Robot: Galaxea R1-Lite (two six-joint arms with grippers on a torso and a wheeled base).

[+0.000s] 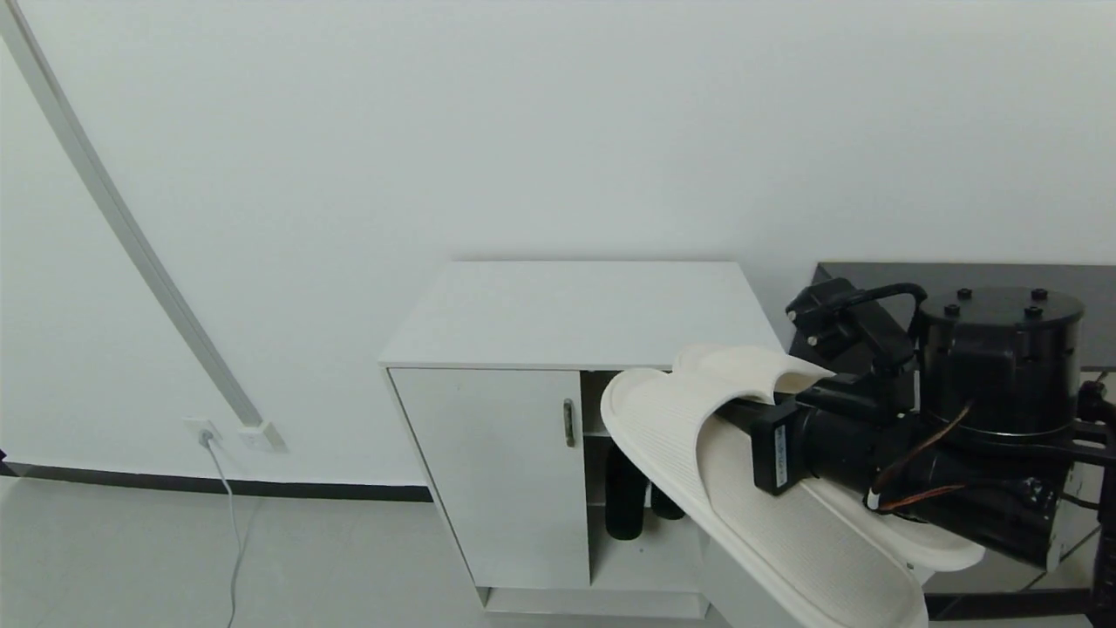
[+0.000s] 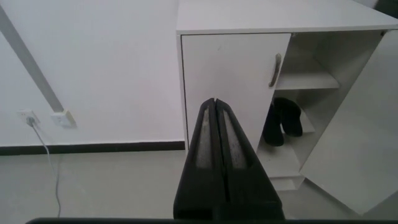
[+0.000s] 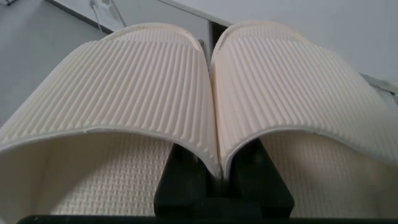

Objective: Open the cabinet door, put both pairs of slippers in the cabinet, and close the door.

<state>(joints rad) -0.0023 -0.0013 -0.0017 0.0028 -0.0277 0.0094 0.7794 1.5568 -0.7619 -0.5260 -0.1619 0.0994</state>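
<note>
One pair, cream slippers [image 1: 663, 427], clamped in right claw [image 1: 757, 408] | toes point at cabinet [image 1: 567, 314] opening, just ahead and lower | black slippers [image 1: 623, 506] inside, lower compartment | left claw [image 2: 215, 124] pressed closed, empty, facing shut left door [image 2: 227, 74]

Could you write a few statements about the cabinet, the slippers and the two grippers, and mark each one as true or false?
1. The right gripper holds white slippers. True.
2. The left gripper holds a black slipper. False: it is shut and holds nothing.
3. A black pair stands inside the cabinet. True.
4. Both cabinet doors are closed. False: the left door is closed, but the right side stands open.
</note>
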